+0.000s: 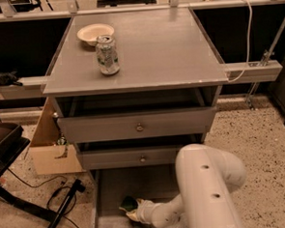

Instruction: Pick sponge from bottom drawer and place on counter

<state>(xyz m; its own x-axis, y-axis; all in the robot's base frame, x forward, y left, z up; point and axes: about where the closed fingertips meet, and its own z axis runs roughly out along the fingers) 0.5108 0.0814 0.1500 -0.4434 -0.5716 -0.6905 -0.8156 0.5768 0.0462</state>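
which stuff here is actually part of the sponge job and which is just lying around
Job: sponge, bottom drawer, counter, pincer down in that drawer by the sponge.
Lying about: bowl and drink can on the counter, cardboard box, white cable.
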